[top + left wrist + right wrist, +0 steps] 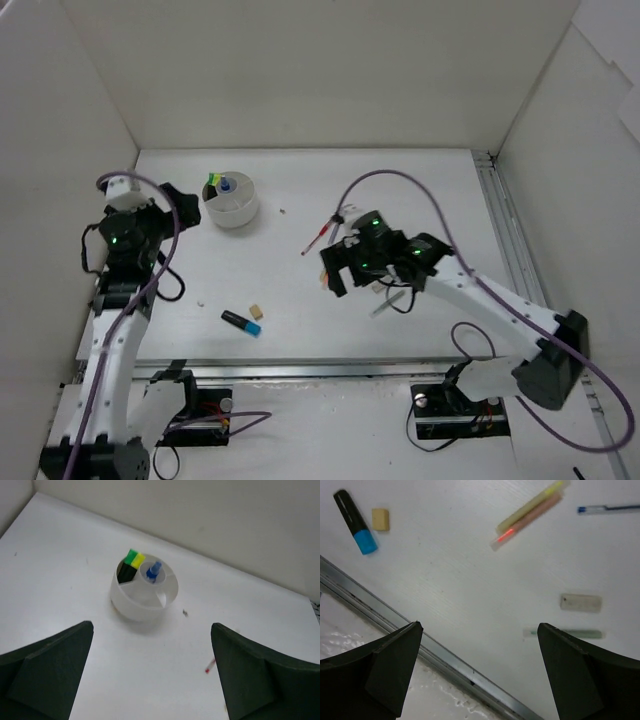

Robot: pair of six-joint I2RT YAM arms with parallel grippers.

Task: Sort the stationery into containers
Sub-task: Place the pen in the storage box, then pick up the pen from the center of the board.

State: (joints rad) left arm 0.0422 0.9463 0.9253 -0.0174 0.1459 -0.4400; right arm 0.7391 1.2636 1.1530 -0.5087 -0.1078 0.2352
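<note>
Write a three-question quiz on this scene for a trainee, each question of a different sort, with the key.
1. True or false: the blue-ended highlighter lies inside the white bowl.
2. What colours are the highlighter ends standing in the bowl next to the blue-capped tube? A) green and yellow B) red and orange C) pink only
3. Fill in: the left gripper and the right gripper both stand ____, holding nothing.
Key: 1 false; 2 A; 3 open.

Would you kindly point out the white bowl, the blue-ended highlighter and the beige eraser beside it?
white bowl (134, 609), left wrist view, front outer wall.
blue-ended highlighter (353, 519), right wrist view, black barrel.
beige eraser (380, 519), right wrist view, top face.
</note>
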